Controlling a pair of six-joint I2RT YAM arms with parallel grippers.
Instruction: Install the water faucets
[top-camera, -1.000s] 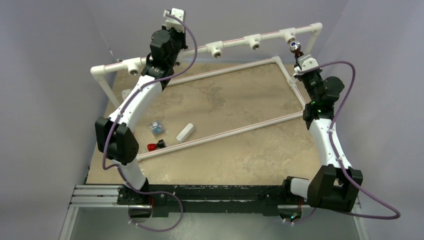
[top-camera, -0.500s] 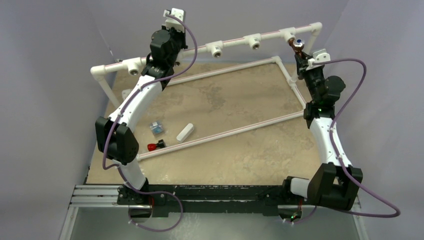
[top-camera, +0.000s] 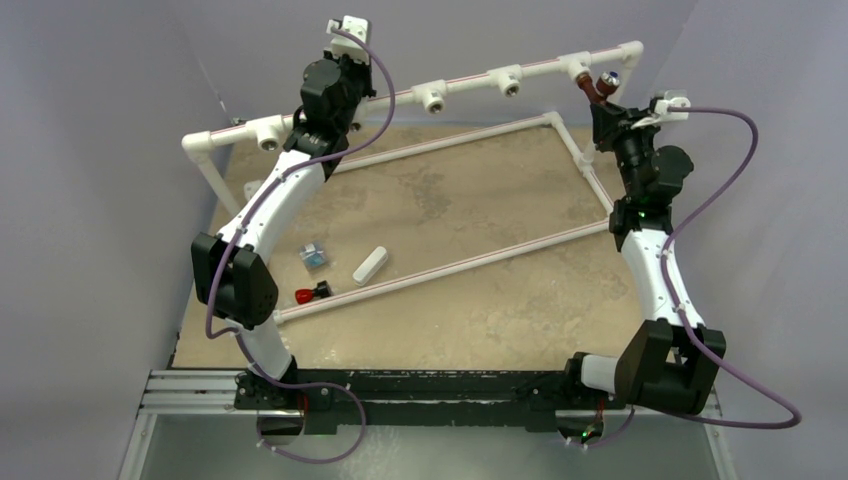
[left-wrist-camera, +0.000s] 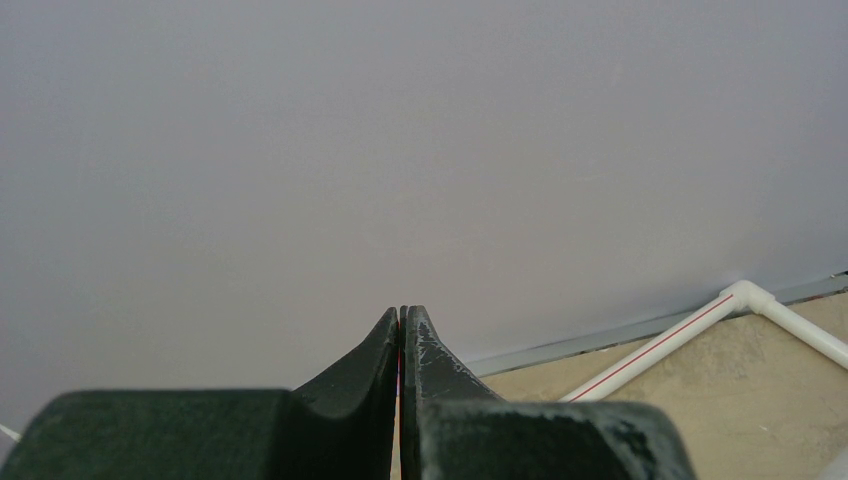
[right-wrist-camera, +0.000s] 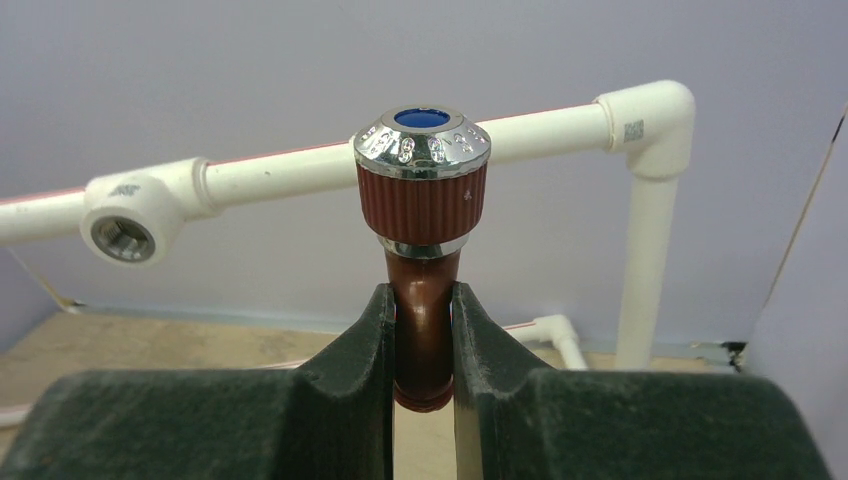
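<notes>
A dark reddish-brown water faucet (top-camera: 600, 86) sits at the rightmost tee (top-camera: 577, 69) of the raised white pipe, stem end against the tee. My right gripper (top-camera: 606, 103) is shut on it. In the right wrist view the fingers (right-wrist-camera: 372, 330) clamp the brown spout below the ribbed knob (right-wrist-camera: 422, 190), which has a chrome cap with a blue centre. A second faucet with a red knob (top-camera: 311, 292) lies on the table at the left. My left gripper (left-wrist-camera: 403, 312) is shut on nothing and raised toward the back wall.
The raised pipe carries more open tees (top-camera: 432, 99), (top-camera: 510, 85), (top-camera: 268, 133). A white oblong block (top-camera: 370, 265) and a small bluish part (top-camera: 316, 254) lie near the second faucet. A white pipe frame (top-camera: 460, 265) lies on the table.
My right wrist has rolled, swinging its camera up and to the right. The held faucet turned with it at the tee, and its knob moved up and right. The left arm has not moved.
</notes>
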